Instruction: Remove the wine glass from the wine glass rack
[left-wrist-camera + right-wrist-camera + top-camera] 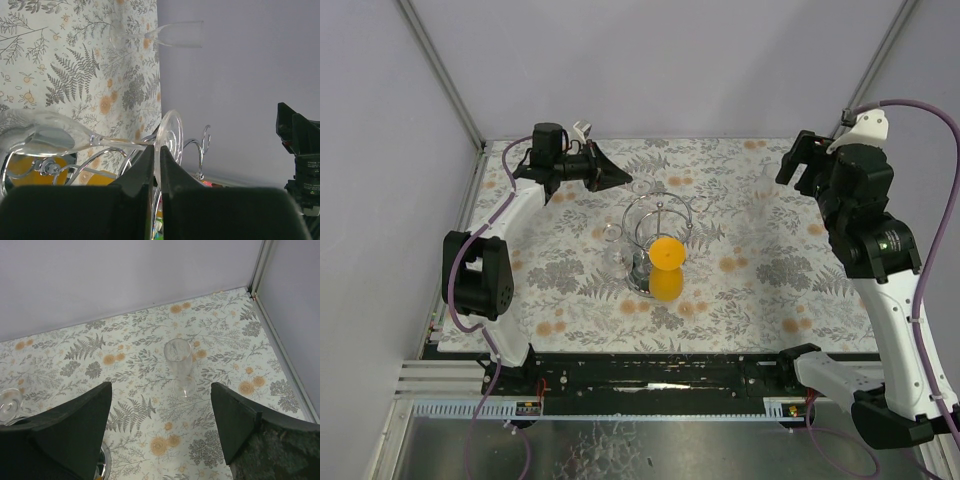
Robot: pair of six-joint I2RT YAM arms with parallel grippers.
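At the far-left side of the wine glass rack (655,228), the left gripper (160,156) is pinched on a clear wine glass (50,134). Both black fingers (142,172) are pressed onto the edge of its round foot, with the thin disc sandwiched between them. In the left wrist view the glass runs sideways, foot at the fingers and stem leading away to the bowl. The stem sits in the rack's curled chrome wire, so the glass is on the rack, not lifted clear. Seen from overhead, the left arm comes in level from the left, tips right at the rack's loops.

The rack stands about mid-table (760,290) on the fern-and-flower cloth. It has a shiny round base and a thin post with a ball tip, and its wire loops fan out on top. An orange glass (667,268) is on the rack's near side, foot up and bowl down. Other clear glasses on the left loops are faint and hard to count.

The right gripper (161,388) is spread wide, gripping nothing. It is held above the right part of the table, well apart from the rack. A tall clear glass (179,365) stands upright on the cloth, showing between its two fingers in the wrist view, apart from both. The far wall is plain grey
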